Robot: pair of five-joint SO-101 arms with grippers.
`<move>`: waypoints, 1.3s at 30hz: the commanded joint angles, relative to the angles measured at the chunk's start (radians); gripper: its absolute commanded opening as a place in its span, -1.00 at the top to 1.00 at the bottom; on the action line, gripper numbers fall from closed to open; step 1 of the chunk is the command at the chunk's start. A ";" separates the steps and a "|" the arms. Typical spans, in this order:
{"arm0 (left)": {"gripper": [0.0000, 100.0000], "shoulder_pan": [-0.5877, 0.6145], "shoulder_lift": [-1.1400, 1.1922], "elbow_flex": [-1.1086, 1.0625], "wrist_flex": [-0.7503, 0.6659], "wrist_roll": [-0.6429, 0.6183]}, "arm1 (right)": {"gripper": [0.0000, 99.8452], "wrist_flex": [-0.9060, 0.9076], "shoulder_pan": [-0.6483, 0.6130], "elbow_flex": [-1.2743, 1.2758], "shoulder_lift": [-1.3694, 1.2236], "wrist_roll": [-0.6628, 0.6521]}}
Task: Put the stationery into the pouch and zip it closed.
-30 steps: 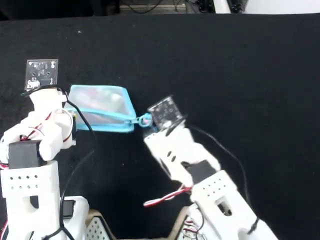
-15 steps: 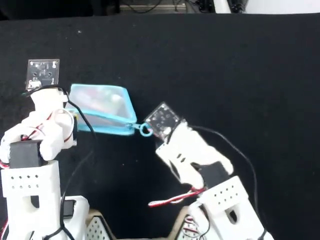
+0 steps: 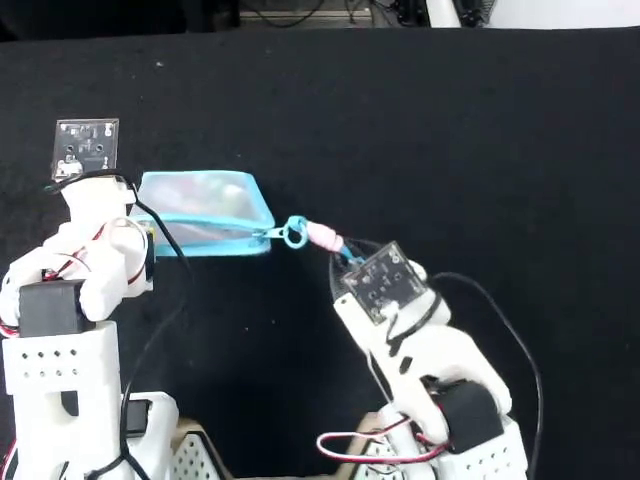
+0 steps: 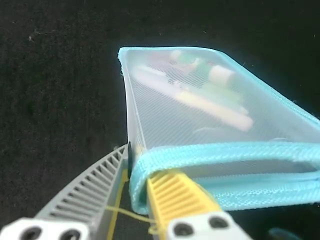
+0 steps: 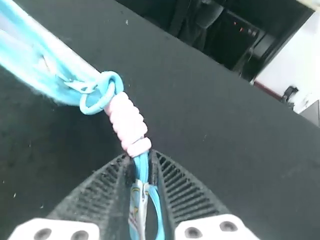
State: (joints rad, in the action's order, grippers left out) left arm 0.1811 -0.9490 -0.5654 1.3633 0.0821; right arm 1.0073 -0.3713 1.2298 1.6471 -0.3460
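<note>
Holding, left claw (image 4: 138, 165): it is closed tight on the left short end of the pouch (image 4: 200, 115), pinching the blue edge band from both sides.
Pouch: one pouch, clear with blue trim, is held up above the black tabletop (image 3: 450, 150). In the high view its long axis runs left to right, from one claw toward the other.
Stationery (image 4: 210, 97): several pieces lie inside the pouch, under the mesh. I cannot count them exactly, and I see none loose on the tabletop.
Zipper ring (image 3: 294, 233): one blue ring, just off the right corner of the pouch. The slider sits at this corner, but I judge that the zip is still open.
Pink cord (image 3: 322, 238): one cord, knotted to the ring, stretched straight from the ring to the right claw.
Right claw (image 5: 141, 167): it is nearly shut, gripping the thin blue tail of the pink cord between its tips.
Key relation: the pouch lies left of the right claw, with ring, cord and claw almost along the long axis. A pull to the right works against the left claw.
</note>
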 commanded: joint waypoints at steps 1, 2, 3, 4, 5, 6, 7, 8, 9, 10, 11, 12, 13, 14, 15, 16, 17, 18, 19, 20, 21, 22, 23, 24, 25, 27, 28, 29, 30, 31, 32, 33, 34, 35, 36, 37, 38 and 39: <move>0.94 0.015 -0.008 0.025 -0.003 -0.003 | 0.98 -0.043 -0.035 -0.074 0.030 0.012; 0.94 0.015 -0.008 0.025 -0.003 -0.003 | 0.98 -0.061 -0.066 -0.084 0.030 0.017; 0.94 0.015 -0.008 0.025 -0.003 -0.003 | 0.98 -0.077 -0.103 -0.099 0.030 0.018; 0.94 0.016 -0.008 0.025 -0.003 -0.003 | 0.98 -0.089 -0.146 -0.116 0.024 0.018; 0.94 0.016 -0.008 0.025 -0.003 -0.003 | 0.98 -0.097 -0.184 -0.140 0.015 0.018; 0.94 0.016 -0.008 0.025 -0.003 -0.003 | 0.98 -0.100 -0.213 -0.168 -0.002 0.018; 0.94 0.016 -0.008 0.025 -0.003 -0.003 | 0.98 -0.101 -0.236 -0.199 -0.025 0.018; 0.94 0.016 -0.008 0.025 -0.003 -0.003 | 0.98 -0.101 -0.245 -0.232 -0.056 0.018; 0.94 0.016 -0.008 0.025 -0.003 -0.005 | 0.98 -0.101 -0.250 -0.266 -0.091 0.018; 0.94 0.016 -0.008 0.025 -0.003 -0.005 | 0.98 -0.101 -0.252 -0.300 -0.131 0.018; 0.94 0.016 -0.008 0.025 -0.003 -0.005 | 0.98 -0.107 -0.253 -0.329 -0.171 0.018; 0.94 0.016 -0.008 0.025 -0.003 -0.006 | 0.98 -0.114 -0.253 -0.355 -0.213 0.018; 0.94 0.016 -0.008 0.025 -0.003 -0.008 | 0.98 -0.117 -0.253 -0.377 -0.251 0.018; 0.94 0.016 -0.008 0.025 -0.003 -0.008 | 0.98 -0.117 -0.253 -0.397 -0.286 0.018; 0.94 0.016 -0.008 0.025 -0.003 -0.008 | 0.98 -0.117 -0.253 -0.415 -0.320 0.018; 0.94 0.016 -0.008 0.025 -0.003 -0.008 | 0.98 -0.114 -0.253 -0.432 -0.348 0.018; 0.94 0.016 -0.008 0.025 -0.003 -0.008 | 0.98 -0.109 -0.253 -0.447 -0.380 0.018; 0.94 0.016 -0.008 0.025 -0.003 -0.008 | 0.98 -0.109 -0.253 -0.460 -0.407 0.020; 0.94 0.016 -0.008 0.025 -0.003 -0.008 | 0.98 -0.112 -0.253 -0.469 -0.435 0.028; 0.94 0.015 -0.008 0.025 -0.003 -0.008 | 0.98 -0.117 -0.253 -0.479 -0.463 0.051; 0.94 0.013 -0.008 0.025 -0.003 -0.008 | 0.98 -0.135 -0.253 -0.492 -0.496 0.078; 0.94 0.013 -0.008 0.025 -0.003 -0.008 | 0.98 -0.160 -0.253 -0.506 -0.529 0.106; 0.94 0.013 -0.008 0.025 -0.003 -0.008 | 0.98 -0.192 -0.253 -0.522 -0.565 0.129; 0.94 0.013 -0.008 0.025 -0.003 -0.008 | 0.98 -0.230 -0.250 -0.538 -0.602 0.141; 0.94 0.015 -0.008 0.025 -0.003 -0.008 | 0.98 -0.273 -0.247 -0.550 -0.641 0.146; 0.94 0.016 -0.008 0.024 -0.003 -0.008 | 0.98 -0.353 -0.227 -0.565 -0.723 0.152; 0.94 0.016 -0.008 0.024 -0.003 -0.008 | 0.97 -0.376 -0.219 -0.570 -0.763 0.152; 0.94 0.016 -0.008 0.022 -0.003 -0.008 | 0.95 -0.376 -0.218 -0.578 -0.800 0.152; 0.94 0.016 -0.008 0.022 -0.003 -0.008 | 0.89 -0.358 -0.216 -0.591 -0.834 0.152; 0.94 0.016 -0.008 0.021 -0.003 -0.006 | 0.81 -0.327 -0.215 -0.607 -0.862 0.152; 0.94 0.016 -0.008 0.021 -0.003 -0.006 | 0.72 -0.285 -0.215 -0.622 -0.877 0.152; 0.94 0.016 -0.008 0.021 -0.003 -0.006 | 0.65 -0.244 -0.215 -0.636 -0.881 0.152; 0.94 0.016 -0.008 0.021 -0.003 -0.006 | 0.60 -0.207 -0.215 -0.650 -0.880 0.152; 0.94 0.016 -0.008 0.021 -0.003 -0.005 | 0.58 -0.172 -0.215 -0.665 -0.872 0.152; 0.94 0.016 -0.008 0.021 -0.003 -0.005 | 0.58 -0.140 -0.215 -0.682 -0.858 0.150; 0.94 0.016 -0.008 0.021 -0.003 -0.005 | 0.58 -0.109 -0.215 -0.694 -0.840 0.146; 0.94 0.016 -0.008 0.021 -0.003 -0.005 | 0.58 -0.083 -0.215 -0.702 -0.819 0.144; 0.94 0.016 -0.008 0.021 -0.003 -0.005 | 0.58 -0.052 -0.215 -0.708 -0.796 0.143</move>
State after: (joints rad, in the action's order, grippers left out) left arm 0.1872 -0.9490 -0.5654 1.3633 0.0821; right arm 0.8846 -0.6076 0.5961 0.7879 -0.2048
